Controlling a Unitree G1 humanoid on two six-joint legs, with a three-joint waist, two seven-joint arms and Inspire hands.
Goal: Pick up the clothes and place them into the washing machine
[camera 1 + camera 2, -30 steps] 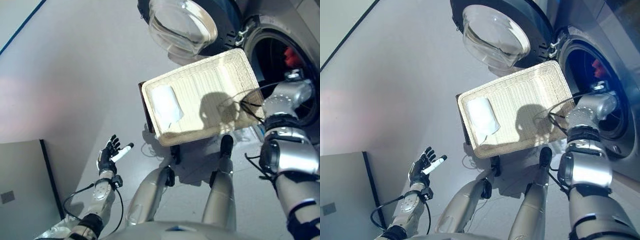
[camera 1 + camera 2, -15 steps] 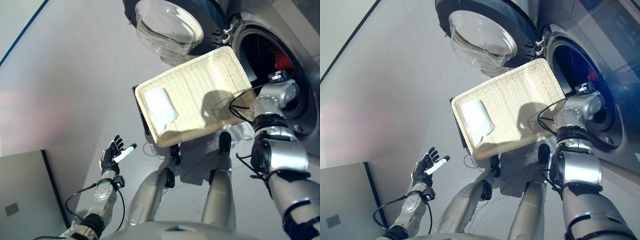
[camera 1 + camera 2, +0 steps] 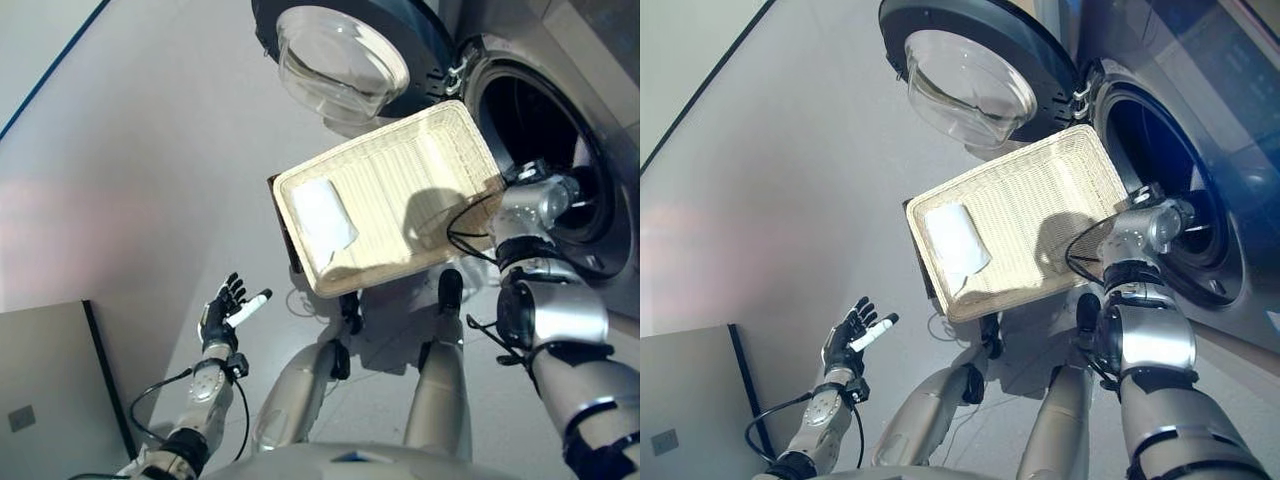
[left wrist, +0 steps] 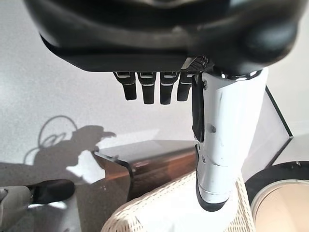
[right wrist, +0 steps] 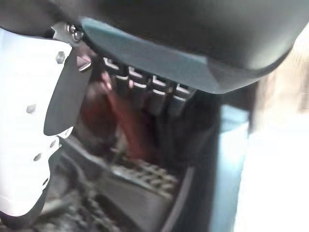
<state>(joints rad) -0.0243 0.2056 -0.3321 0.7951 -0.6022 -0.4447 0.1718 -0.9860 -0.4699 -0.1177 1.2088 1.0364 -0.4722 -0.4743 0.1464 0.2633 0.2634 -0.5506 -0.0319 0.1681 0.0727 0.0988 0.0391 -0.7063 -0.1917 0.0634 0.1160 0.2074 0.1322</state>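
A white cloth [image 3: 322,213] lies at the left end of the wicker basket [image 3: 455,130], which stands on a dark stand in front of the washing machine. My right arm reaches past the basket into the drum [image 3: 545,125], so the eye views hide its hand. The right wrist view shows my right hand [image 5: 29,121] inside the dark drum, thumb and fingers straight. A red cloth [image 5: 123,133] lies just past the fingers on the drum's ribbed wall. My left hand [image 3: 222,312] hangs open and idle low on the left, above the floor.
The machine's round glass door [image 3: 340,60] stands swung open behind the basket. A grey cabinet [image 3: 40,390] fills the lower left corner. Grey floor stretches to the left of the basket. The basket's corner [image 4: 174,208] and its brown stand [image 4: 145,164] show past the left hand.
My right arm has moved lower in the drum, and the red cloth no longer shows in the eye views. The camera has shifted a little. The left hand has kept still.
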